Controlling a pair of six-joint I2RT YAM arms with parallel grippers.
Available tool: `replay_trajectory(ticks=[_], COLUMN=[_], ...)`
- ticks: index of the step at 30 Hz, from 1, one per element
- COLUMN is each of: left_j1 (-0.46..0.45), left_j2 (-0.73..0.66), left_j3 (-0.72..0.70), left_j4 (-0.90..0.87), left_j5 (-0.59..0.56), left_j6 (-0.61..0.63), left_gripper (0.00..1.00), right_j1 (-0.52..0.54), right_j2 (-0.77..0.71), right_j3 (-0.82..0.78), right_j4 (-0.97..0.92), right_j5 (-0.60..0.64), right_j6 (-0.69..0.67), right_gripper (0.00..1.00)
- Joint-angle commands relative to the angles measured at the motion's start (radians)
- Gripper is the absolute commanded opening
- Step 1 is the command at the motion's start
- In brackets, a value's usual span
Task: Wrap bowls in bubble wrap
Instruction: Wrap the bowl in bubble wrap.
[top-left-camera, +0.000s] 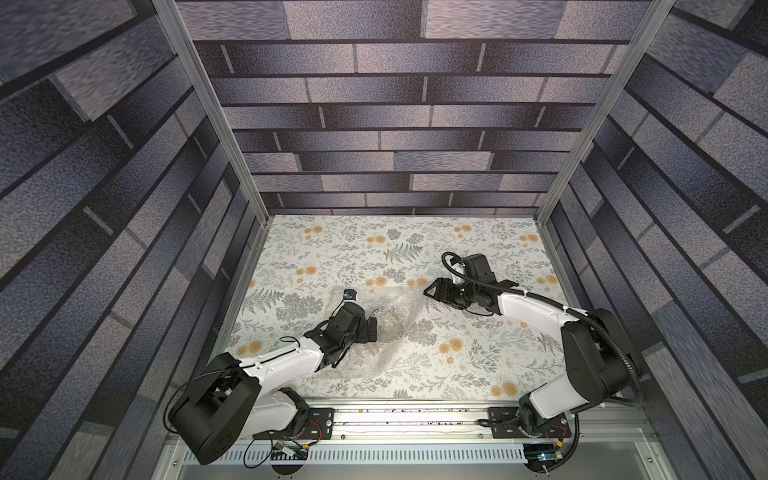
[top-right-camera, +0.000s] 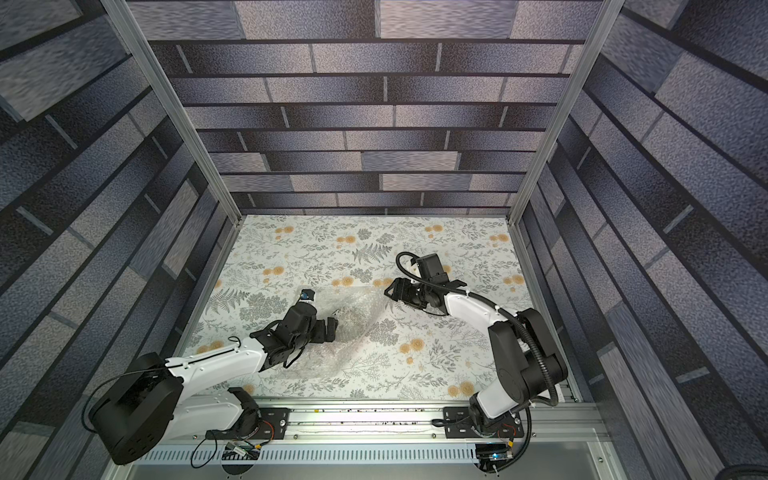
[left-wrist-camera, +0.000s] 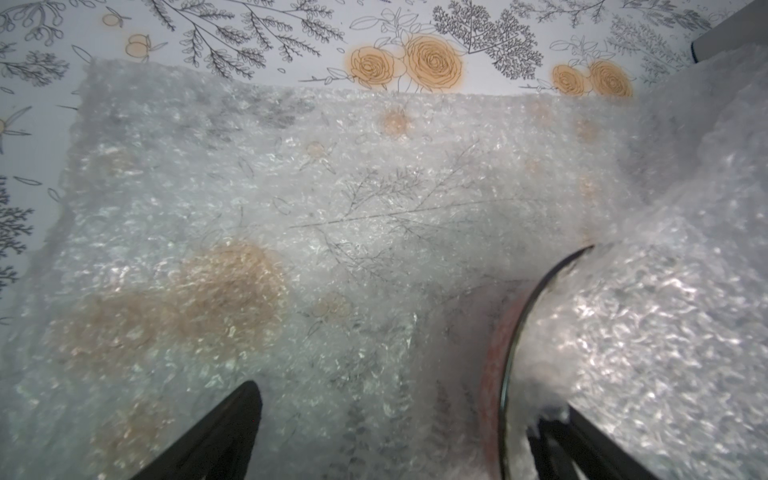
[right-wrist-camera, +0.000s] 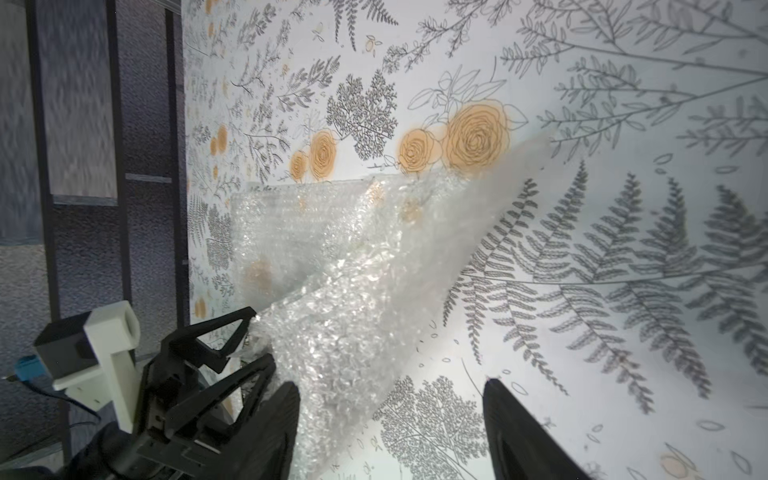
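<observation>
left gripper (left-wrist-camera: 409, 399), jaws wide apart, straddles the rim of the bowl (left-wrist-camera: 515, 332), we judge to steady it under the folded bubble wrap (left-wrist-camera: 332, 199); right gripper (right-wrist-camera: 390, 386) hangs apart, empty.

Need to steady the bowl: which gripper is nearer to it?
Left. The left gripper is at the bowl, its rim between the open jaws; the right gripper hangs apart by the bubble wrap's far corner.

The tabletop (top-left-camera: 478, 245) shows a floral print, grey ferns and orange roses on white. Brick-patterned walls (top-left-camera: 395, 104) close it in on three sides, with metal posts (top-left-camera: 220, 124) at the far corners. A metal rail (top-left-camera: 407, 419) runs along the near edge, with a slotted duct (top-left-camera: 395, 455) just outside it.
</observation>
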Motion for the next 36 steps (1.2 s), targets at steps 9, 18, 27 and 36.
replay_trajectory(ticks=[9, 18, 27, 36], left_j1=[-0.005, -0.005, -0.005, -0.005], left_j2=[0.010, 0.010, 0.021, 0.020], left_j3=[0.022, 0.020, 0.022, 0.027], left_j4=[0.005, 0.002, 0.012, 0.002], left_j5=[-0.008, -0.013, -0.013, -0.015], left_j6=[0.020, 0.021, 0.024, 0.027], left_gripper=[1.00, 1.00, 1.00, 1.00], right_j1=[-0.043, -0.069, -0.073, -0.073], right_j2=[0.154, 0.255, 0.292, 0.260], right_j3=[0.048, 0.091, 0.088, 0.073], right_j4=[0.153, 0.272, 0.362, 0.352], right_j5=[-0.032, -0.089, -0.152, -0.175], right_j6=[-0.021, -0.046, -0.041, -0.054], right_gripper=[0.84, 0.78, 0.50, 0.30])
